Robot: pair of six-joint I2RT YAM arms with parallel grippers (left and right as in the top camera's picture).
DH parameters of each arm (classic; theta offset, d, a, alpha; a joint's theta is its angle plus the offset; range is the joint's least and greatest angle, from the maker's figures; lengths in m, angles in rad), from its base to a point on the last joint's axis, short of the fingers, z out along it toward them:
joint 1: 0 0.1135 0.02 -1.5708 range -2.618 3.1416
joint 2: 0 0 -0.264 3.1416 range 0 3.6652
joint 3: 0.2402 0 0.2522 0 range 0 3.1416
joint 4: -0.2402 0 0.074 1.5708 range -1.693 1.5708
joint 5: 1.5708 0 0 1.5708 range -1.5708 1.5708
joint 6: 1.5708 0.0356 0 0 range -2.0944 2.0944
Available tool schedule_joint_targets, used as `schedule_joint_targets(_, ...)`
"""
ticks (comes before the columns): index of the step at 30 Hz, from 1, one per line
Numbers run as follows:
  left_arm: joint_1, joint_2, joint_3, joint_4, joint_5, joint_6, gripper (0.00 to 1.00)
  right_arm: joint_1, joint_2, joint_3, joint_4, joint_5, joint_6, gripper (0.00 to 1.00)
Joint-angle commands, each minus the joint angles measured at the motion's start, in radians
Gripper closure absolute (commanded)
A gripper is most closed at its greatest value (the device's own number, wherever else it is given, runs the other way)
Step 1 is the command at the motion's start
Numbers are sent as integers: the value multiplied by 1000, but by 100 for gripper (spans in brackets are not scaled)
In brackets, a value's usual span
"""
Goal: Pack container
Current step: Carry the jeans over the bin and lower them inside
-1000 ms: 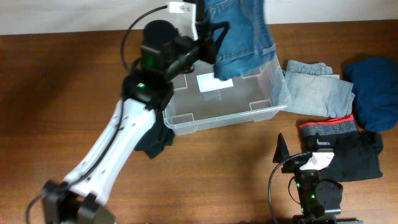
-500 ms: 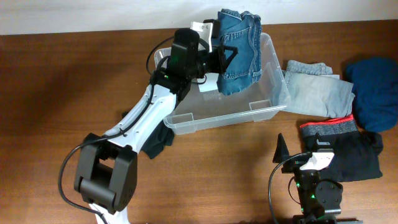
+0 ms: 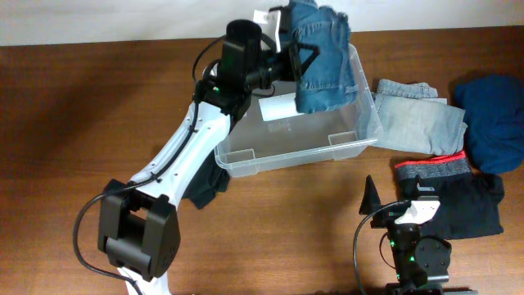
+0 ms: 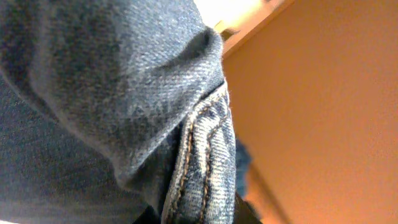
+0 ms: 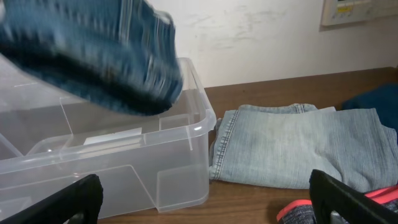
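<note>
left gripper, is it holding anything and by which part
Yes: the left gripper is shut on the folded blue jeans, pinching a side edge of the bundle, which hangs over the container.

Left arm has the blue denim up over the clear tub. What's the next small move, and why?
Probably lower the left claw straight down. It holds the dark blue denim garment hanging above the clear plastic rectangular tub, whose base looks bare apart from a white label, so there seems room to set it flat.

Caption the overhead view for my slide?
Left pincer holds dark jeans over the clear container; light jeans lie beside it.
</note>
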Motion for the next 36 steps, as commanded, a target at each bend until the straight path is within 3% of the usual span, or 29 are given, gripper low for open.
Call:
schedule_joint_targets(1, -3, -35, 101, 41, 107, -164, 100, -4, -8, -5, -7, -1, -7, 2)
schedule_joint_targets(6, -3, -34, 102, 88, 151, -216, 99, -4, -8, -5, -7, -1, -8, 2)
schedule_joint_targets(18, -3, -21, 101, 7, 199, -216, 100, -4, -8, -5, -6, -1, -8, 2)
schedule_joint_targets(25, -12, 11, 101, 138, 222, -269, 99, -4, -8, -5, -7, -1, -7, 2)
schedule_joint_targets(29, -11, 13, 101, 50, 218, -260, 99, -4, -8, -5, -7, -1, -8, 1)
schedule_joint_targets(36, -10, 34, 101, -242, 101, -58, 99, -4, -8, -5, -7, -1, -8, 2)
